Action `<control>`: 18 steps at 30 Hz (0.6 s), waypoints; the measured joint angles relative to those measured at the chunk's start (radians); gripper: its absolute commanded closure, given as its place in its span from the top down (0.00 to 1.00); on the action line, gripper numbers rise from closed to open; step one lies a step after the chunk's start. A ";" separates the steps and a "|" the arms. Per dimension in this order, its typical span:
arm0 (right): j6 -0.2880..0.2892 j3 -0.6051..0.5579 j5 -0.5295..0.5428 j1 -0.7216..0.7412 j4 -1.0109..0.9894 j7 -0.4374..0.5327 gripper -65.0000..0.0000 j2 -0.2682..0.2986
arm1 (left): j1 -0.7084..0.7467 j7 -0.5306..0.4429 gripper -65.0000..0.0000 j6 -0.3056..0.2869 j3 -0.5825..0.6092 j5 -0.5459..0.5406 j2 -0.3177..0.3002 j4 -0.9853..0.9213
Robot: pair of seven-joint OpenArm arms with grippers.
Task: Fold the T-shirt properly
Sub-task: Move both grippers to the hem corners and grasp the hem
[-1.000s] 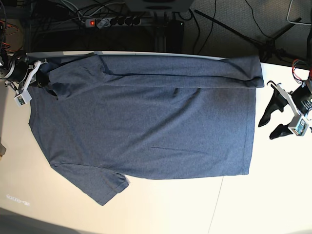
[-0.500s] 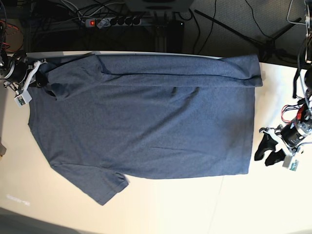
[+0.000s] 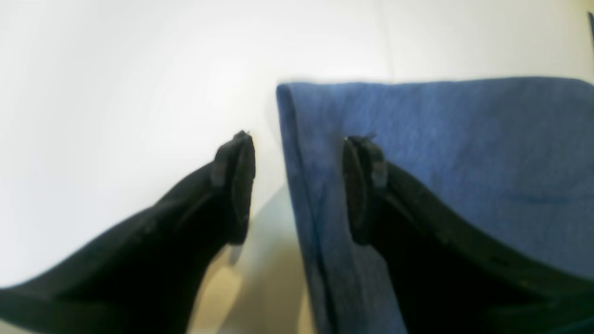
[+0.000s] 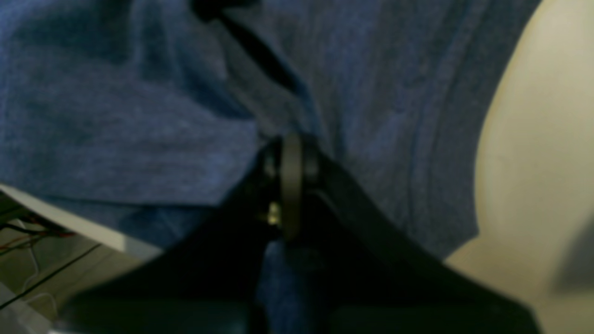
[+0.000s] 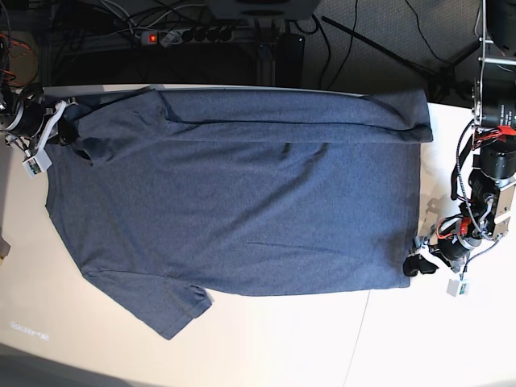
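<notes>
The blue-grey T-shirt (image 5: 242,201) lies spread on the white table (image 5: 282,347), plain side up, with its far long edge folded over as a strip (image 5: 298,121). My left gripper (image 5: 415,263) is open at the shirt's near hem corner. In the left wrist view (image 3: 299,185) one finger (image 3: 236,185) is over bare table and the other (image 3: 362,185) over the T-shirt (image 3: 464,139), straddling the hem edge. My right gripper (image 5: 66,133) is shut on the shirt's fabric by the far sleeve. In the right wrist view the right gripper (image 4: 290,185) pinches the T-shirt (image 4: 116,130).
A power strip (image 5: 181,35), cables and a stand's legs (image 5: 403,56) lie on the dark floor beyond the table's far edge. The near sleeve (image 5: 173,310) points toward the front. The left arm's body (image 5: 492,177) stands at the table's right edge.
My left gripper has moved toward the front and in to the shirt's near hem corner, and now straddles the hem. My right gripper has stayed shut on the fabric.
</notes>
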 measured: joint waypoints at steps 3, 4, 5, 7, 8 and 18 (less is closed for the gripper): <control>0.000 0.000 0.000 0.000 0.000 0.000 0.00 0.000 | -0.027 0.002 0.52 -0.004 -0.001 0.011 0.015 -0.043; 0.000 0.000 -0.001 0.000 0.000 0.000 0.00 0.000 | -0.029 -0.002 0.52 -0.004 -0.001 0.015 0.019 -0.045; 0.000 0.000 0.000 0.000 0.000 0.000 0.00 0.000 | -0.029 -0.002 0.52 -0.004 -0.001 0.015 0.023 -0.045; 0.000 0.000 0.000 0.000 0.000 0.000 0.00 0.000 | -0.030 -0.005 0.52 -0.004 -0.001 0.014 0.026 -0.046; 0.000 0.000 0.000 0.000 0.000 0.000 0.00 0.000 | -0.034 -0.001 0.52 -0.004 -0.001 0.014 0.029 -0.048; 0.000 0.000 0.000 0.000 0.000 0.000 0.00 0.000 | -0.045 -0.002 0.51 -0.005 -0.001 0.035 0.090 -0.048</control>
